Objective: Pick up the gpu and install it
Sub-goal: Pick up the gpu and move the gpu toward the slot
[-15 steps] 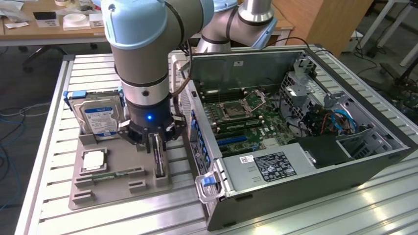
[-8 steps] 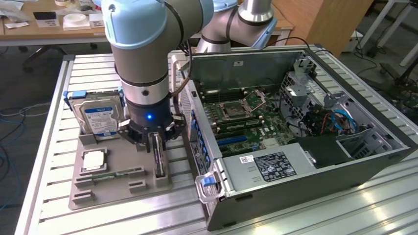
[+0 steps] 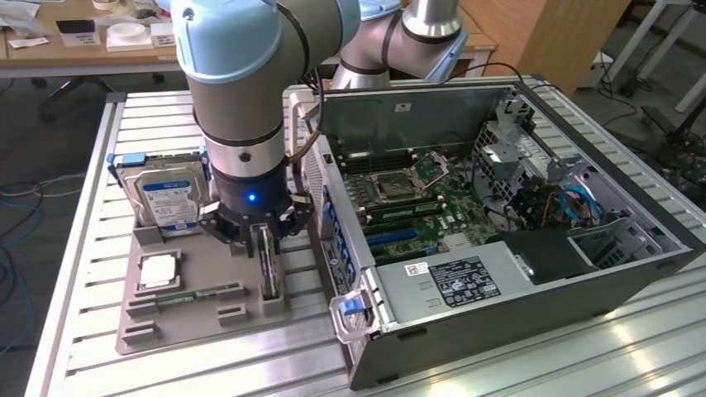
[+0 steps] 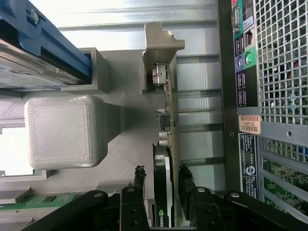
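Slatted metal table [image 3: 155, 116], on which a grey tray [image 3: 198, 327] is set beside an open PC case [image 3: 530, 273]. The gpu [image 4: 169, 125] is stood on edge in a tray slot, straddled by the partly open gripper [image 4: 162, 174], nothing clamped. If closed off-centre, the card could be tilted, jammed or dropped

On the surface [image 3: 617, 351], a tray [image 3: 188, 332] lies at the exterior view's left and an open case [image 3: 518, 310] at its right, just beside each other. A hard drive [image 3: 168, 198] stands on edge in the tray's far end. Nearer the camera a chip [image 3: 158, 271] lies flat, with a memory stick [image 3: 190, 295] just in front of it. The gpu [image 3: 267, 273] stands on edge in a slot along the tray's side next to the case. The claw [image 3: 264, 238] hangs over the gpu, one finger on each side, with a narrow gap at one. A motherboard [image 3: 408, 198] lies inside the case.
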Robot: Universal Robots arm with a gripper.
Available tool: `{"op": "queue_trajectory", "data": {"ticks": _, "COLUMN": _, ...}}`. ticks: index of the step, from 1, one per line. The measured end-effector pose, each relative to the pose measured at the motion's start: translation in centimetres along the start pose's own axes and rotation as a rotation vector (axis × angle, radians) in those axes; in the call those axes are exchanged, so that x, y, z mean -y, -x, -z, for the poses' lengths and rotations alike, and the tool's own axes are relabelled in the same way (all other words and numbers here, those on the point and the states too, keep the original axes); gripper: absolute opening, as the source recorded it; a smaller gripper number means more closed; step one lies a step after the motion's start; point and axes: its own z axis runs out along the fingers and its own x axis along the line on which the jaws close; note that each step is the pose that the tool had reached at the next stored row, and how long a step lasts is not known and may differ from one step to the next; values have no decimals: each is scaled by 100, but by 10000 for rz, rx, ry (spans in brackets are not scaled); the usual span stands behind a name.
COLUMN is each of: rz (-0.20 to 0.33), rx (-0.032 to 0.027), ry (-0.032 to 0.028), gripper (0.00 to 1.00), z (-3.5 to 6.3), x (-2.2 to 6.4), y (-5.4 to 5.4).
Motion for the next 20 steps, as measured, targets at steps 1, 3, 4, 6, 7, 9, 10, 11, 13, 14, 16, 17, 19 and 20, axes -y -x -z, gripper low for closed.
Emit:
{"op": "queue_trajectory", "data": {"ticks": 1, "rz": 0, "rx": 0, "ry": 0, "gripper": 42, "z": 0, "x": 0, "y": 0}}
{"op": "queue_trajectory", "data": {"ticks": 3, "rz": 0, "rx": 0, "ry": 0, "gripper": 42, "z": 0, "x": 0, "y": 0}}
{"op": "queue_trajectory", "data": {"ticks": 4, "rz": 0, "rx": 0, "ry": 0, "gripper": 42, "z": 0, "x": 0, "y": 0}}
{"op": "queue_trajectory", "data": {"ticks": 6, "rz": 0, "rx": 0, "ry": 0, "gripper": 42, "z": 0, "x": 0, "y": 0}}
{"op": "queue_trajectory", "data": {"ticks": 7, "rz": 0, "rx": 0, "ry": 0, "gripper": 40, "z": 0, "x": 0, "y": 0}}
{"op": "queue_trajectory", "data": {"ticks": 9, "rz": 0, "rx": 0, "ry": 0, "gripper": 40, "z": 0, "x": 0, "y": 0}}
{"op": "queue_trajectory", "data": {"ticks": 10, "rz": 0, "rx": 0, "ry": 0, "gripper": 33, "z": 0, "x": 0, "y": 0}}
{"op": "queue_trajectory", "data": {"ticks": 11, "rz": 0, "rx": 0, "ry": 0, "gripper": 33, "z": 0, "x": 0, "y": 0}}
{"op": "queue_trajectory", "data": {"ticks": 13, "rz": 0, "rx": 0, "ry": 0, "gripper": 33, "z": 0, "x": 0, "y": 0}}
{"op": "queue_trajectory", "data": {"ticks": 14, "rz": 0, "rx": 0, "ry": 0, "gripper": 33, "z": 0, "x": 0, "y": 0}}
{"op": "queue_trajectory", "data": {"ticks": 16, "rz": 0, "rx": 0, "ry": 0, "gripper": 33, "z": 0, "x": 0, "y": 0}}
{"op": "queue_trajectory", "data": {"ticks": 17, "rz": 0, "rx": -2, "ry": 0, "gripper": 32, "z": 0, "x": 0, "y": 0}}
{"op": "queue_trajectory", "data": {"ticks": 19, "rz": 0, "rx": -1, "ry": 0, "gripper": 27, "z": 0, "x": 0, "y": 0}}
{"op": "queue_trajectory", "data": {"ticks": 20, "rz": 0, "rx": 0, "ry": 0, "gripper": 27, "z": 0, "x": 0, "y": 0}}
